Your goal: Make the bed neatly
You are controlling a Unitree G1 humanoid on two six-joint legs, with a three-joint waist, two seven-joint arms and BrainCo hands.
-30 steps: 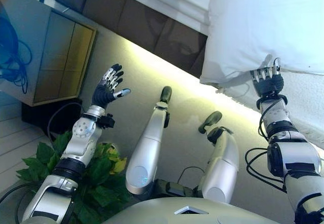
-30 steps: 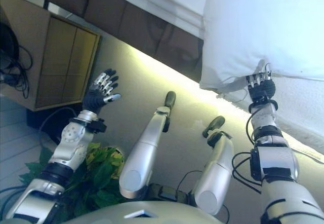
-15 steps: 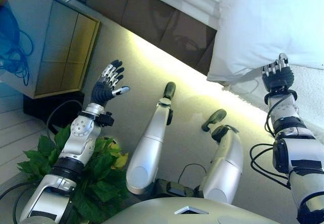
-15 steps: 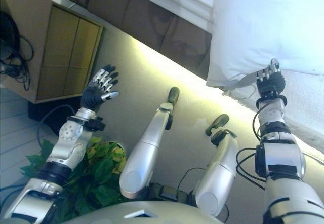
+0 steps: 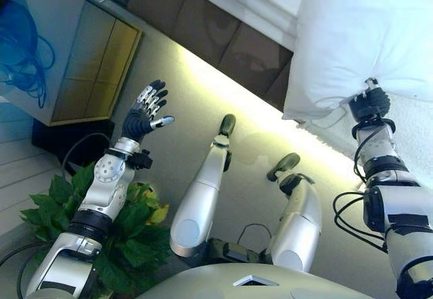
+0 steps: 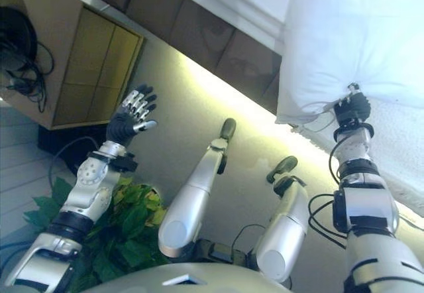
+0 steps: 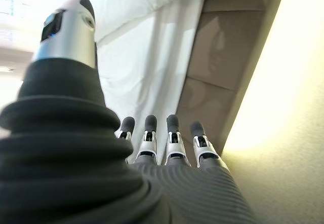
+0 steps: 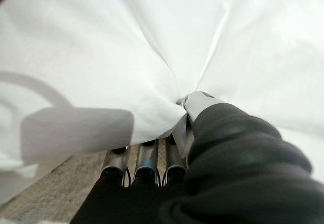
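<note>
Right hand [image 6: 352, 107] clamped on the lower edge of the white duvet [image 5: 365, 35]; the right wrist view shows fingers [image 8: 146, 163] and thumb pinching a gathered fold of cloth, creases fanning out from the pinch. The duvet hangs over the bed's side, above and ahead of that hand, its bulk spreading up and away onto the bed [image 6: 232, 48]. Its free edge runs roughly along the bed's side, so judging by that, any pull to straighten it would go along or up over the bed, with the held point leading.

Left hand [image 5: 145, 115] raised over the floor beside the bed, well apart from the cloth, fingers straight and spread, holding nothing. Its wrist view faces the brown bed frame [image 7: 217, 67] and white sheet [image 7: 152, 67].

Right hand is at the cloth; the left would need a long reach.

Wooden cabinet [image 5: 95, 69] and green plant [image 5: 128, 238] lie on the left side.
</note>
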